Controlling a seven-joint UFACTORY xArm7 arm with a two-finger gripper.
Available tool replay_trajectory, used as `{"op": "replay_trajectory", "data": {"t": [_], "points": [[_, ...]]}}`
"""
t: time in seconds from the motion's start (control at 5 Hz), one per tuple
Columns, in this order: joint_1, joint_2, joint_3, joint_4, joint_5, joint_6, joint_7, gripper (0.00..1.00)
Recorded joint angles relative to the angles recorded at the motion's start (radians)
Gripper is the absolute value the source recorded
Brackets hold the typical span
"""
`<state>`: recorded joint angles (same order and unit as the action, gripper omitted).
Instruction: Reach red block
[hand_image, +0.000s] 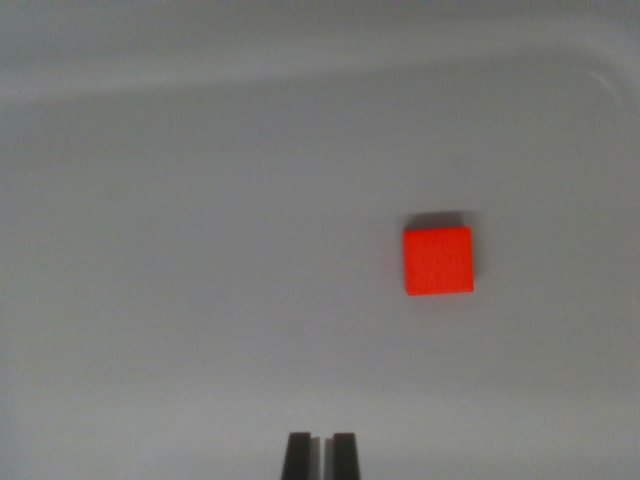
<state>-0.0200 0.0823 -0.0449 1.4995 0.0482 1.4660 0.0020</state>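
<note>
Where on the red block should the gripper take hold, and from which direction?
Come from straight above and close on two opposite side faces of the red block. It lies flat and alone on the grey surface, its edges nearly square to the view, so either pair looks reachable. The gripper sits lower, toward the wrist view's left.

My wrist cam's soft overall w/ even, dim-ish diffuse light, no glare, corners darken a bit, red block (438, 261) oversaturated w/ thin shadow on its top edge, my fingertips (297, 456) dark & blurry at bottom.
</note>
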Motion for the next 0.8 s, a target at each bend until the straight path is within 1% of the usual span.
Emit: {"op": "replay_trajectory", "data": {"t": [0.2,0.4,0.6,0.8], "points": [[-0.0053,0.019,-0.001,-0.018,0.0006,-0.037,-0.005,0.0],[-0.0053,0.019,-0.001,-0.018,0.0006,-0.037,-0.005,0.0],[-0.0111,0.039,-0.002,-0.038,0.0012,-0.077,-0.011,0.0],[-0.0111,0.039,-0.002,-0.038,0.0012,-0.077,-0.011,0.0]]}}
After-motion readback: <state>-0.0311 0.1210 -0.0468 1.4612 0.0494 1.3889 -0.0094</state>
